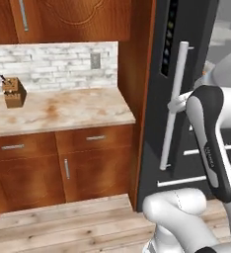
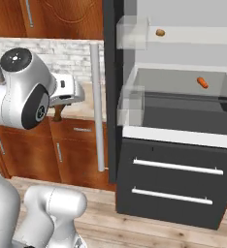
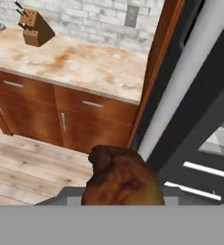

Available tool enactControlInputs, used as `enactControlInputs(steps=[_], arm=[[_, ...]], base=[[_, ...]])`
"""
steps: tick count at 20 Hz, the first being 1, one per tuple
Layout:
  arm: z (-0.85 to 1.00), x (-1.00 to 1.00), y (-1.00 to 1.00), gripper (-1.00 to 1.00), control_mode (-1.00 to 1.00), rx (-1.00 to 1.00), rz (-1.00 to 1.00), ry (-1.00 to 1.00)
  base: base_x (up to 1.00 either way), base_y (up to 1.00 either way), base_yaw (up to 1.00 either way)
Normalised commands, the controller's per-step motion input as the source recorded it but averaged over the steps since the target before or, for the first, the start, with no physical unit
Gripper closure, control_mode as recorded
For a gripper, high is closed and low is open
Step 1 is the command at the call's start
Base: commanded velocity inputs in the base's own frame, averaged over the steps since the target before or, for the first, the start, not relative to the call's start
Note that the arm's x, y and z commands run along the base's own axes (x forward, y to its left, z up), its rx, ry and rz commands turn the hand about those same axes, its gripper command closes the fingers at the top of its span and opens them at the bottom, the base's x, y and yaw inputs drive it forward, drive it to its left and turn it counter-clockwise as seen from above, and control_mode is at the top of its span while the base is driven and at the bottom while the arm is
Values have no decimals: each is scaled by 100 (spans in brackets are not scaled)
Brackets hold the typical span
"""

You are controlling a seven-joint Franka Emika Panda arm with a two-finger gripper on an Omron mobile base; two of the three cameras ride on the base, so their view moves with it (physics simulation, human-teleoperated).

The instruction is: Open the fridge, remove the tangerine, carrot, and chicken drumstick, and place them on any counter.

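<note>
Drumstick point(image 3: 121, 178) sits clamped in your pincer point(image 3: 122, 194), just beside the open fridge point(image 2: 176, 174) door's handle. Carrot point(image 2: 202, 82) and tangerine point(image 2: 160, 33) are on fridge shelves; tabletop point(image 1: 63, 111) lies left.

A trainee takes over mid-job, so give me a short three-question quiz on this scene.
1. True or false: the tall dark charcoal-grey fridge stands open.
2. Which lies on the higher fridge shelf: A, the tiny round orange-brown tangerine, or B, the bright orange tapered carrot?
3. What sits between the jaws in the hand view?
Key: 1 true; 2 A; 3 the dark brown chicken drumstick.
</note>
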Motion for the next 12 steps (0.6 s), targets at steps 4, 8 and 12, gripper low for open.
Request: enactControlInputs(steps=[4,8,12], arm=[[0,0,0,100,100,0,0,0],[0,0,0,100,100,0,0,0],[0,0,0,100,100,0,0,0]], base=[[94,93,1],[100,52,0],[84,28,0]])
